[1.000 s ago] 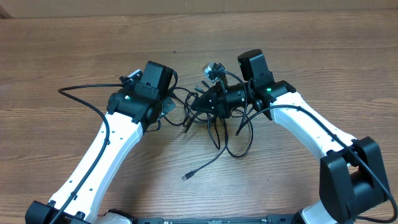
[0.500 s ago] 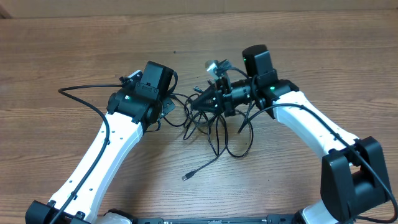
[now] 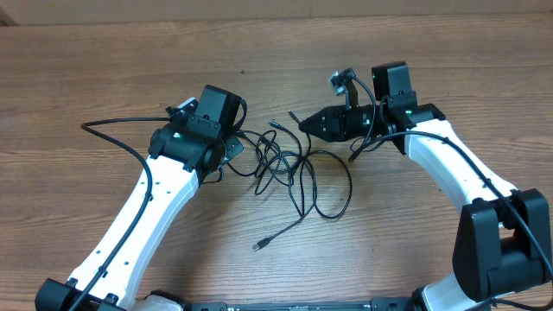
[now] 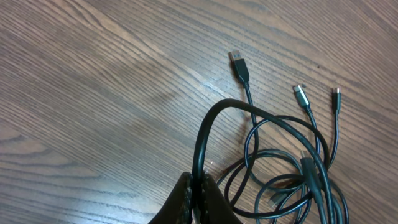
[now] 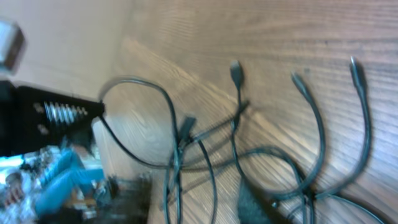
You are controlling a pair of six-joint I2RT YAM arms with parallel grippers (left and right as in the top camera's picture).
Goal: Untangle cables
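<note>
Right gripper [image 3: 304, 123] pulled back — cables [image 4: 199, 143] pinched by left gripper [image 4: 198, 182].

The left arm [image 3: 151, 199] reaches up from the near left edge and turns right at the wrist. The left gripper [image 4: 198, 186] is tipped down toward the table, its fingers pinched tight together on a cable [image 4: 204, 127]. The right arm [image 3: 458, 168] rises from the near right corner and bends inward, with the right gripper [image 3: 304, 123] lying level and pointing left, well apart from the left one; how its jaws stand cannot be told, and its wrist view is blurred.
</note>
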